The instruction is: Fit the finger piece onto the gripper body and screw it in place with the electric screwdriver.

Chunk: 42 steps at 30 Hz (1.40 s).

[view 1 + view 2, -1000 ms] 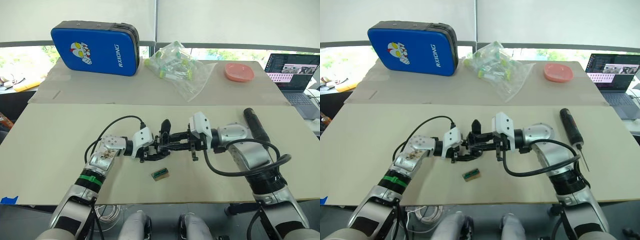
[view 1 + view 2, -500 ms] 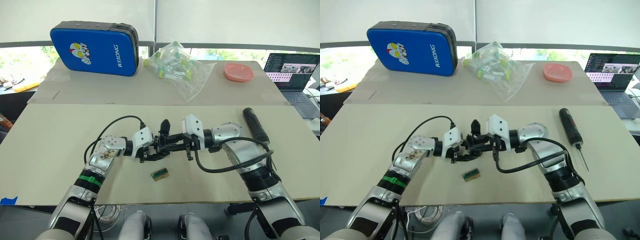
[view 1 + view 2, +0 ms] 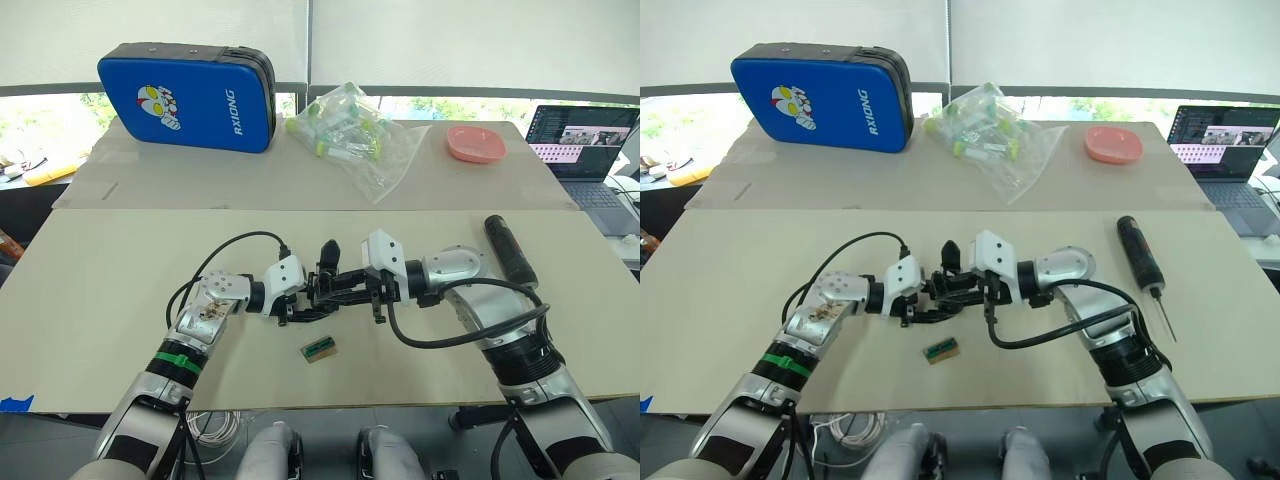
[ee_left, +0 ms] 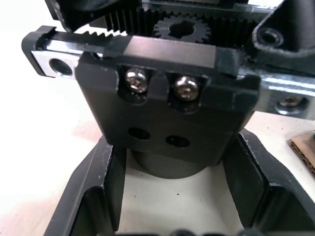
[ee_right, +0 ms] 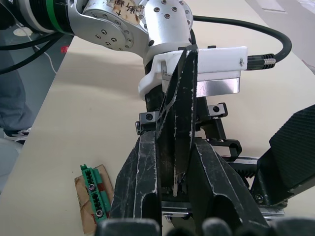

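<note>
Mid-table, left gripper [image 3: 300,308] clamping the gripper body [image 3: 322,290]; right gripper [image 5: 173,162] pinching the finger piece [image 5: 179,110] against it. Electric screwdriver [image 3: 1136,253] near the right edge.

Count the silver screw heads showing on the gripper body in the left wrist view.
2. Both sit side by side on the upper part of the gripper body: one screw head and a second screw head beside it. Two empty holes lie below them; others may be hidden.

head stereo pair overlooking table [image 3: 100,250], wrist cameras close-up
</note>
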### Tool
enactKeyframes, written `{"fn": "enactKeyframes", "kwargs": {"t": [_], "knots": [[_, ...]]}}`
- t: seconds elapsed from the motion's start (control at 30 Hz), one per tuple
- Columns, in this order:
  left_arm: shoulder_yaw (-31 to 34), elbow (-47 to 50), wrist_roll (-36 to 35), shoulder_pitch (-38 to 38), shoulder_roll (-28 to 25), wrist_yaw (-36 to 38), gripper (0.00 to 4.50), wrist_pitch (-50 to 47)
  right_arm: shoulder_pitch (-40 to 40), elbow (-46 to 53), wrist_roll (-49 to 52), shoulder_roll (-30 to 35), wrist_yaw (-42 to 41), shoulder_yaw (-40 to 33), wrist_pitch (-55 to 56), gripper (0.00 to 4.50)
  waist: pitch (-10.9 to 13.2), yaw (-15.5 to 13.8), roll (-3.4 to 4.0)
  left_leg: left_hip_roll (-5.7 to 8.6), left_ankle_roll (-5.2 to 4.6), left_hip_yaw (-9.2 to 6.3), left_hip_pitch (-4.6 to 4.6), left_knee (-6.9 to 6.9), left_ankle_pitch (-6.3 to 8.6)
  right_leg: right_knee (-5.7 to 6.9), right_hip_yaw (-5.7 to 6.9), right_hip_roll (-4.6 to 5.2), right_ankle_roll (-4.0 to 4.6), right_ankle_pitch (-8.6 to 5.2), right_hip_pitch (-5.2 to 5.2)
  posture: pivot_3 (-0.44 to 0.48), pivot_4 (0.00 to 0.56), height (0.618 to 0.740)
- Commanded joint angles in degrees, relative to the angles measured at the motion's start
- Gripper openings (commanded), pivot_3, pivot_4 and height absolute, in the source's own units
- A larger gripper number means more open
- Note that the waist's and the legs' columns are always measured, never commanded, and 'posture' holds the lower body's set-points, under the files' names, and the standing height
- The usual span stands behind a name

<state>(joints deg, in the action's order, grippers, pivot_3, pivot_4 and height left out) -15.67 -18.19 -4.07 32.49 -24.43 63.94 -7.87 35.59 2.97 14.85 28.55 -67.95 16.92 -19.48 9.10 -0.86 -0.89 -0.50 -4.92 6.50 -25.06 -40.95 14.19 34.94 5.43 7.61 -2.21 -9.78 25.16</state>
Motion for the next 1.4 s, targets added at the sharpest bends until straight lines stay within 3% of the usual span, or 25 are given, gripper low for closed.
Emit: {"fn": "enactKeyframes", "kwargs": {"t": [0.03, 0.37, 0.63, 1.03, 1.1, 1.4], "knots": [[-0.75, -0.42, 1.29, -1.13, -0.9, -0.62, 2.28, -1.75, -0.84, 1.36, 0.13, 0.88, -0.4, 0.94, -2.8, 0.37, 0.0, 0.0, 0.0, 0.0, 0.0, 0.0, 0.0, 0.0, 0.0, 0.0, 0.0, 0.0, 0.0, 0.0, 0.0, 0.0, 0.15, 0.74], [-0.83, -0.22, 1.02, -1.24, -0.98, -0.6, 2.28, -2.36, 2.22, -4.73, -3.66, 0.07, 1.79, 4.06, -4.55, 0.37, -0.07, 0.3, 0.09, -0.04, -0.3, 0.01, 0.32, 0.08, 0.2, 0.02, 0.0, 0.02, 0.08, -0.04, -0.04, 0.0, 0.15, 0.74], [-0.65, 0.25, 0.88, -1.8, -1.2, -1.32, 2.28, -2.65, 2.96, -6.57, -2.36, 0.71, 0.43, 3.24, -5.8, 0.37, -0.18, 0.27, 0.26, -0.17, 0.05, 0.01, 0.69, 0.18, 0.39, 0.05, 0.0, 0.01, 0.22, -0.11, -0.17, 0.0, 0.15, 0.74], [0.03, 1.01, 0.23, -2.0, -1.49, -2.08, 2.28, -2.8, 3.33, -3.93, -0.93, 0.96, -0.49, 1.02, -2.34, 0.37, -0.19, 0.23, 0.28, -0.17, 0.1, 0.02, 0.65, 0.19, 0.42, 0.04, 0.0, 0.01, 0.24, -0.11, -0.13, 0.0, 0.15, 0.74], [-0.13, 0.79, 0.45, -2.08, -1.81, -2.0, 2.28, -2.71, 3.3, -3.27, -0.21, 0.97, -0.66, 0.37, -2.05, 1.38, -0.19, 0.22, 0.27, -0.17, 0.1, 0.02, 0.64, 0.19, 0.42, 0.03, 0.0, 0.01, 0.24, -0.12, -0.12, 0.0, 0.15, 0.74], [0.16, 0.9, 0.34, -3.19, -2.56, -1.88, 2.28, -3.07, 0.97, 3.19, 3.89, 4.32, -2.59, -2.94, -3.24, 4.48, -0.19, 0.33, 0.28, -0.24, 0.03, 0.03, 0.38, 0.2, 0.34, 0.05, -0.01, -0.04, 0.29, -0.13, -0.05, 0.0, 0.15, 0.74]]}}
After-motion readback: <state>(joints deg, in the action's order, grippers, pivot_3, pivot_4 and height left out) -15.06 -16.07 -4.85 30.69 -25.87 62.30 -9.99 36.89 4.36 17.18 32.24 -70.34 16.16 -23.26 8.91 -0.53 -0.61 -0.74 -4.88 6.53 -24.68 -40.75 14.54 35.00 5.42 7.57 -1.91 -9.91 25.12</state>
